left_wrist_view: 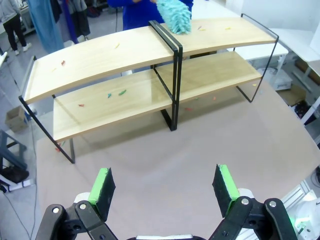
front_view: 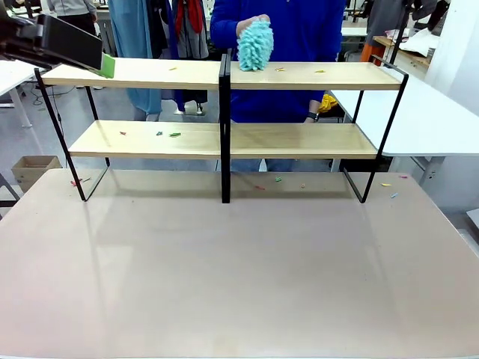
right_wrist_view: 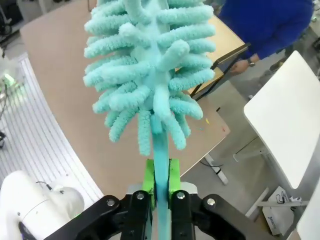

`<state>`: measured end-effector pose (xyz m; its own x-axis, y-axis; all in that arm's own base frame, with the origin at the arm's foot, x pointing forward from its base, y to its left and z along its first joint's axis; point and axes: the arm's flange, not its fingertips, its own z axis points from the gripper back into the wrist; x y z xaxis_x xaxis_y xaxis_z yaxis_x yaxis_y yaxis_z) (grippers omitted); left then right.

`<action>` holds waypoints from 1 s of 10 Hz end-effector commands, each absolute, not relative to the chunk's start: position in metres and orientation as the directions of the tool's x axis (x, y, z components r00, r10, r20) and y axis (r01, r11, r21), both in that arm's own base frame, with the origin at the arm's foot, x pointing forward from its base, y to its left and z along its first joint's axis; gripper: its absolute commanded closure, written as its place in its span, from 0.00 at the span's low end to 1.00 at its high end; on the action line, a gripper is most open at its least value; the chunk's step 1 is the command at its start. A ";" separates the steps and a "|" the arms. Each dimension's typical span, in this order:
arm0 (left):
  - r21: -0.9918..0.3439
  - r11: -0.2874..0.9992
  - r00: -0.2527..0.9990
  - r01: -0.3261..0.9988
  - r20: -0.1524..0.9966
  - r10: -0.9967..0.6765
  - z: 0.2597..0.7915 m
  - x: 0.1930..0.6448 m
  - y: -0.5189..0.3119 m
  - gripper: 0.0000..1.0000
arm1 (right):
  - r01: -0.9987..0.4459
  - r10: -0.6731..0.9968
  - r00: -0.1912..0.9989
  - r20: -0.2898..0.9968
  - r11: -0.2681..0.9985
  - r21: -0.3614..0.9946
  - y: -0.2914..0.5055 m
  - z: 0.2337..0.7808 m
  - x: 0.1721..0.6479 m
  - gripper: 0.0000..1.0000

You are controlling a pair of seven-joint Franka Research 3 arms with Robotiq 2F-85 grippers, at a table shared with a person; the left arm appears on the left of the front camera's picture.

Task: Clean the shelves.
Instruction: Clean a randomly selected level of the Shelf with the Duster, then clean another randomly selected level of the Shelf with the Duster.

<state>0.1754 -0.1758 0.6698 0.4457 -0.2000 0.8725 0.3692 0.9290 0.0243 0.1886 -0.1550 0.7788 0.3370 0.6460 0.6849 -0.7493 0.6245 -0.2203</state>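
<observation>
The shelves (front_view: 299, 139) stand across the far half of the table, two light-wood boards on a black frame; they also appear in the left wrist view (left_wrist_view: 125, 100). Small coloured scraps (front_view: 174, 134) lie on both boards. A person in blue presses a teal fluffy duster (front_view: 255, 45) onto the top board beside the centre post, the same duster (left_wrist_view: 175, 16) showing from the left wrist. My left gripper (front_view: 105, 64) hovers well back from the shelves, and its own view shows it (left_wrist_view: 164, 186) open and empty. My right gripper (right_wrist_view: 161, 181) is shut on the handle of another teal duster (right_wrist_view: 150, 75).
More scraps (front_view: 277, 178) lie on the beige tabletop (front_view: 239, 269) under and beside the rack. A white table (front_view: 419, 120) stands at the right, a cardboard box (front_view: 31, 167) on the floor at the left. The person's hand (right_wrist_view: 240, 65) rests by the rack's end.
</observation>
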 end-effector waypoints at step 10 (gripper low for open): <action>0.035 0.927 0.443 0.373 0.872 -0.211 0.669 0.176 -0.174 0.00 | -0.760 0.650 0.334 0.683 0.614 -0.213 -0.152 0.778 0.182 0.88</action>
